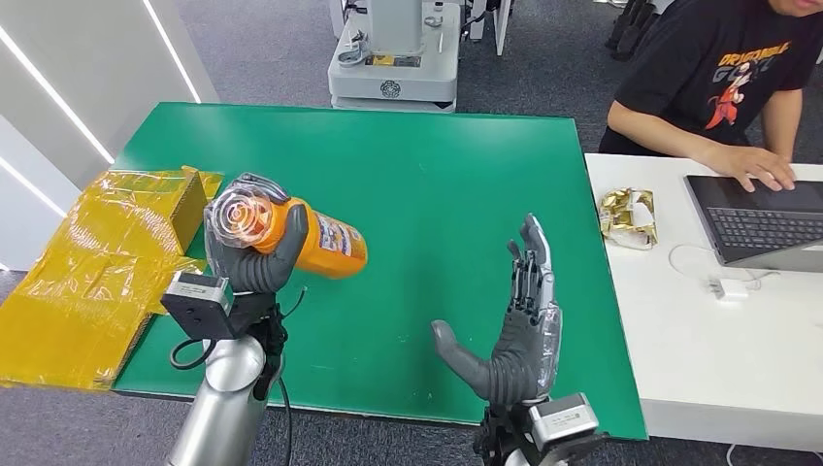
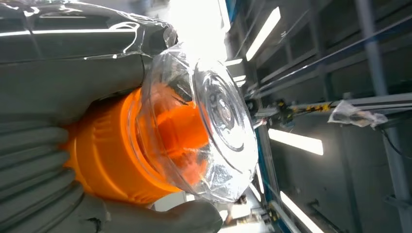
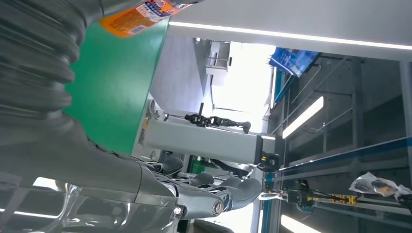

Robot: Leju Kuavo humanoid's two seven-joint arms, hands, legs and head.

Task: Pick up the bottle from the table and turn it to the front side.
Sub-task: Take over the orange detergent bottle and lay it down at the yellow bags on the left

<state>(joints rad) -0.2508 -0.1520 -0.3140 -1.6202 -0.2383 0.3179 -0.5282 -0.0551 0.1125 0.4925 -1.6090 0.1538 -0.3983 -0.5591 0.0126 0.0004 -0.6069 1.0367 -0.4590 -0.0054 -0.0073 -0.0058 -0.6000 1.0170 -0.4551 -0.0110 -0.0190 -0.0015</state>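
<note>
The left hand [image 1: 254, 254] is gripping the orange bottle [image 1: 320, 243] above the green table [image 1: 427, 175], at about nine o'clock — lying sideways, clear cap toward the camera, probably for turning. The right hand [image 1: 519, 325] is waiting at five o'clock, fingers spread, holding nothing.

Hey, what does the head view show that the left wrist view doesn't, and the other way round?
Only the head view: the green table, the open right robot hand, yellow packaging, and a person at a laptop. Only the left wrist view: close detail of the clear cap and ceiling lights. Both: the left robot hand gripping the orange bottle off the table.
</note>
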